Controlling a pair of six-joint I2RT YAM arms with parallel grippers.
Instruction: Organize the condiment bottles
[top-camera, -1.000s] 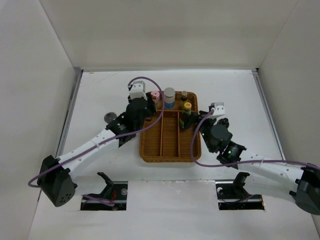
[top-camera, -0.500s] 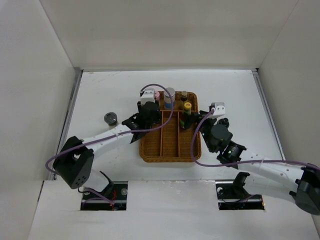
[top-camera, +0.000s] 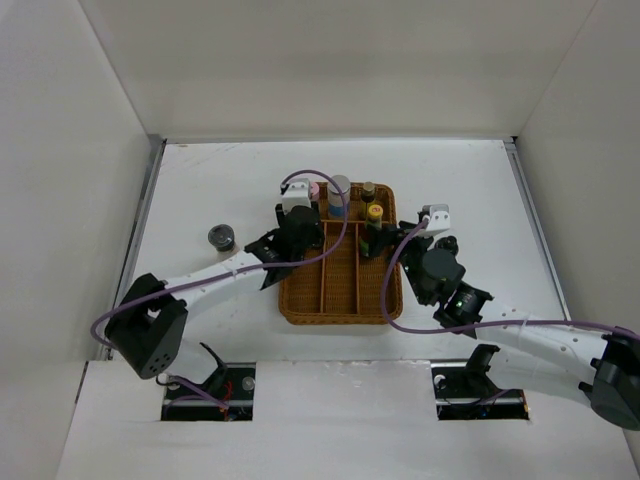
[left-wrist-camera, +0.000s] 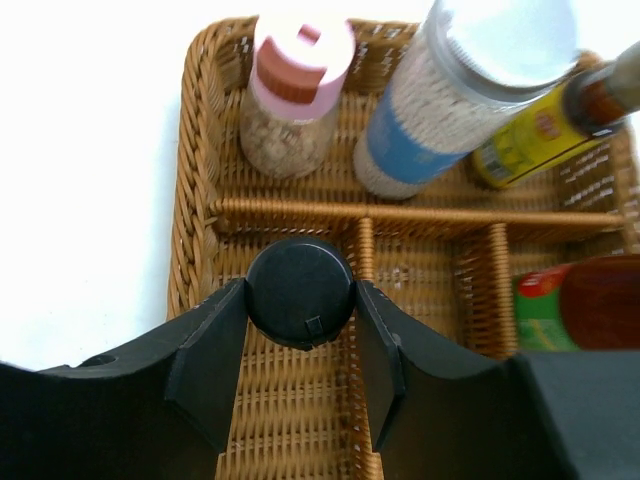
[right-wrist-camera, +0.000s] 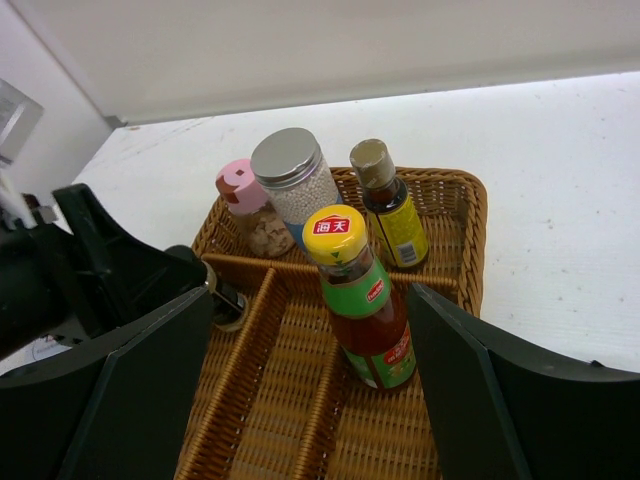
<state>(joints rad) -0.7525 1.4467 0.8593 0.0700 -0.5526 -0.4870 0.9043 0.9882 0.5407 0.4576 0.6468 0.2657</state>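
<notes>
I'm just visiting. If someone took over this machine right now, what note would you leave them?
Left gripper: shut on a black-capped jar, over the tray's left slot.
Right gripper: open, either side of the yellow-capped bottle in the tray, not touching.
Done: pink-capped jar, silver-lidded jar, tan-capped bottle stand along the tray's far end.
To do: release the black-capped jar; fetch the dark-lidded jar from the table.

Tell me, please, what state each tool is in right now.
Left tool: shut on the black-capped jar.
Right tool: open, either side of the yellow-capped bottle.
</notes>
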